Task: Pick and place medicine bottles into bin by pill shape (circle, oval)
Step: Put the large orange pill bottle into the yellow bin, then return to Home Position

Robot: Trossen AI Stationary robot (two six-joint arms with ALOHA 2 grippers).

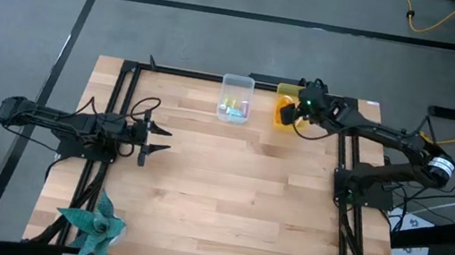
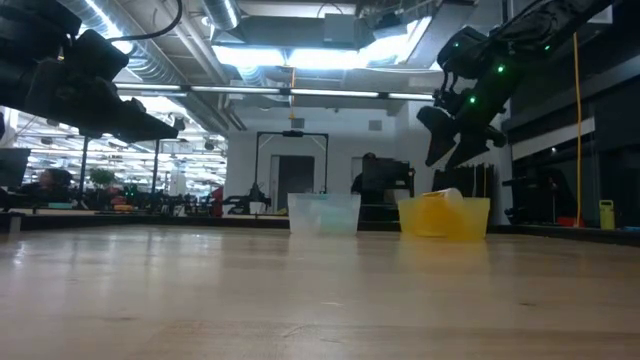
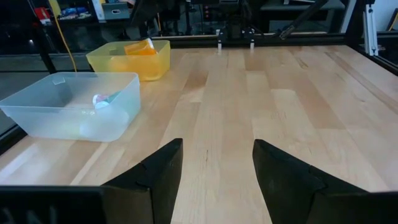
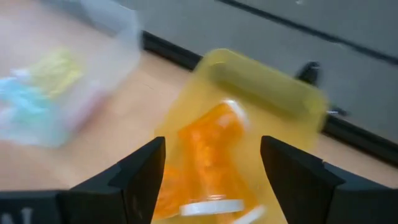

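Note:
At the table's far edge stand a clear bin (image 1: 235, 99) holding small pastel vials (image 1: 233, 107) and, to its right, a yellow bin (image 1: 286, 107) holding amber bottles (image 4: 208, 158) with white caps. My right gripper (image 1: 291, 116) hovers open above the yellow bin, nothing between its fingers; in the low view the right gripper (image 2: 448, 140) sits well above the yellow bin (image 2: 445, 216). My left gripper (image 1: 158, 139) waits open over the table's left side, level, holding nothing.
A teal paper pinwheel (image 1: 93, 227) lies at the table's near left corner. Black frame rails (image 1: 342, 208) run along the table's sides. Bare wood (image 1: 236, 192) spreads across the middle and near part of the table.

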